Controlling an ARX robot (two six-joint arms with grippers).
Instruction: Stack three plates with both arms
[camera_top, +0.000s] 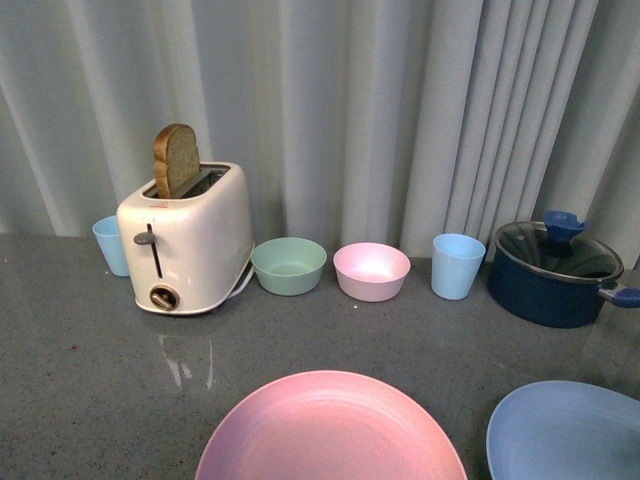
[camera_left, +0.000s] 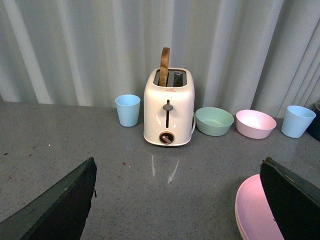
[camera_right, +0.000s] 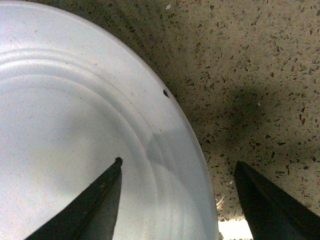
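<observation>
The pink plate (camera_top: 330, 430) lies at the front middle of the grey counter. The light blue plate (camera_top: 565, 430) lies to its right at the front right. The beige plate is out of view. Neither arm shows in the front view. My left gripper (camera_left: 177, 200) is open and empty above the counter, with the pink plate's rim (camera_left: 252, 212) just inside one finger (camera_left: 295, 200). My right gripper (camera_right: 177, 200) is open and straddles the rim of the light blue plate (camera_right: 75, 125), one finger (camera_right: 97, 207) over the plate, the other over the counter.
Along the back stand a light blue cup (camera_top: 110, 243), a white toaster (camera_top: 190, 240) with a bread slice, a mint-green bowl (camera_top: 288, 265), a pink bowl (camera_top: 371, 270), another light blue cup (camera_top: 457, 265) and a dark blue lidded pot (camera_top: 555, 272). A curtain hangs behind.
</observation>
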